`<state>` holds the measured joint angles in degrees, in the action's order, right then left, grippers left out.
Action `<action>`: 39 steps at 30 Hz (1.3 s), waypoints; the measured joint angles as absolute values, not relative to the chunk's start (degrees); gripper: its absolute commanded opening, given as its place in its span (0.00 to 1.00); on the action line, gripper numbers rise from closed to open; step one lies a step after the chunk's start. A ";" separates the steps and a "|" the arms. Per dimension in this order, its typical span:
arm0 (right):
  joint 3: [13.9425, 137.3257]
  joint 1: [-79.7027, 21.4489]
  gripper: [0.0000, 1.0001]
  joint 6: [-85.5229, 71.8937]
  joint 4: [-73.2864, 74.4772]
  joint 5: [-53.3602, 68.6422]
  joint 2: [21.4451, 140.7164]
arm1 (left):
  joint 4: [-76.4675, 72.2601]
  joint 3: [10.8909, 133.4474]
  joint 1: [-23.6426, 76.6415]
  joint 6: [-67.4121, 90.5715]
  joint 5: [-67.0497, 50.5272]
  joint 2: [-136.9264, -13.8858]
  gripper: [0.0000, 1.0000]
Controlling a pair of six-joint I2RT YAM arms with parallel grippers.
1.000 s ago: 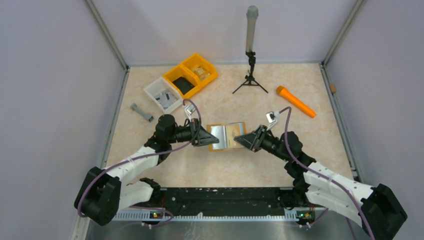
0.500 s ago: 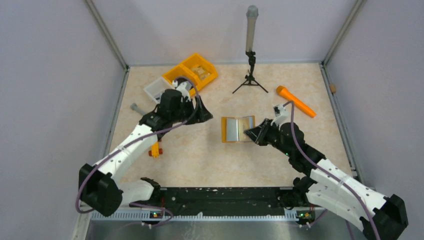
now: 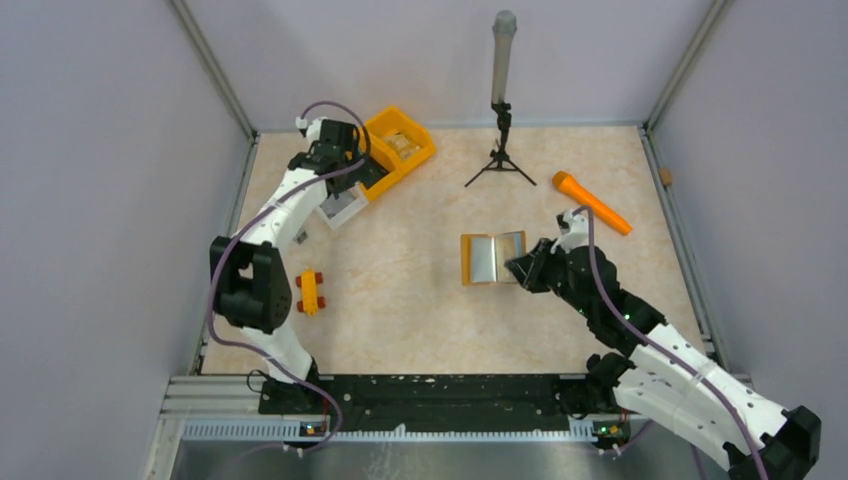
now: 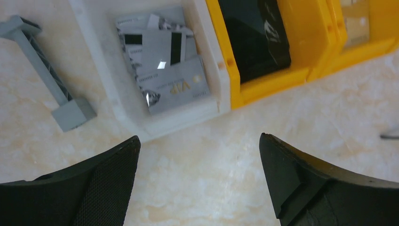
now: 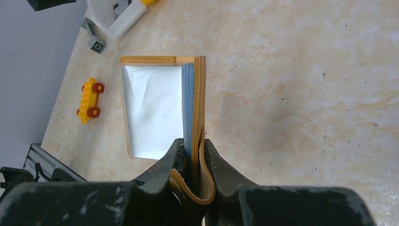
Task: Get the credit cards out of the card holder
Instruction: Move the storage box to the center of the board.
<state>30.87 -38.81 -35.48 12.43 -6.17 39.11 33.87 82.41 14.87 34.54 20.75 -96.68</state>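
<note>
Two arms: left gripper (image 4: pixel 197 141) gapes wide (nothing held), stretched far back-left above the cards (image 4: pixel 164 63) in a white bin (image 4: pixel 106 92). Right gripper (image 5: pixel 193 146) pinches the holder (image 5: pixel 153 106) by its right edge; it is held open above mid-table, fold running near-to-far.

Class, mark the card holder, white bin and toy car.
card holder (image 5: pixel 155 60): right wrist view, top stitched edge.
white bin (image 4: pixel 181 118): left wrist view, lower wall.
toy car (image 3: pixel 309 292): top external view, yellow body.
</note>
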 measured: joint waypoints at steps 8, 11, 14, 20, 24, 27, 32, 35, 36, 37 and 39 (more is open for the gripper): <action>30.87 -38.81 0.02 -35.09 12.47 -6.66 36.21 | 34.11 95.33 8.99 36.14 19.84 -112.20 0.99; 30.87 -38.81 0.01 -35.09 12.47 -6.66 36.14 | 35.44 100.03 8.38 37.41 18.94 -117.84 0.98; 30.87 -38.81 0.01 -35.11 12.49 -6.63 36.14 | 36.14 102.50 8.40 38.46 18.22 -120.81 0.91; 30.87 -38.81 0.01 -35.11 12.49 -6.61 36.14 | 37.15 103.72 8.40 38.87 15.27 -122.65 0.62; 30.87 -38.81 0.01 -35.11 12.47 -6.50 36.14 | 36.18 101.67 8.40 38.13 13.13 -121.91 0.31; 30.87 -38.81 0.01 -35.11 12.47 -6.35 36.12 | 34.41 97.25 8.51 37.26 11.46 -119.20 0.26; 30.87 -38.81 0.01 -35.14 12.43 -6.13 36.10 | 33.39 87.13 8.29 34.68 8.32 -111.85 0.29; 30.85 -38.81 0.01 -35.16 12.40 -6.04 36.07 | 32.93 80.97 9.17 33.74 6.35 -107.20 0.30; 30.85 -38.81 0.01 -35.16 12.40 -5.98 36.05 | 32.84 78.48 9.76 33.50 5.91 -105.25 0.30; 30.83 -38.81 0.01 -35.16 12.38 -5.96 36.05 | 32.93 77.28 10.15 33.41 5.63 -104.25 0.31; 30.79 -38.81 0.01 -35.16 12.27 -5.93 36.05 | 32.34 73.58 11.33 33.23 5.26 -101.38 0.32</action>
<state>30.79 -38.81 -35.16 12.27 -5.93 36.05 32.34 73.58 11.33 33.23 5.26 -101.38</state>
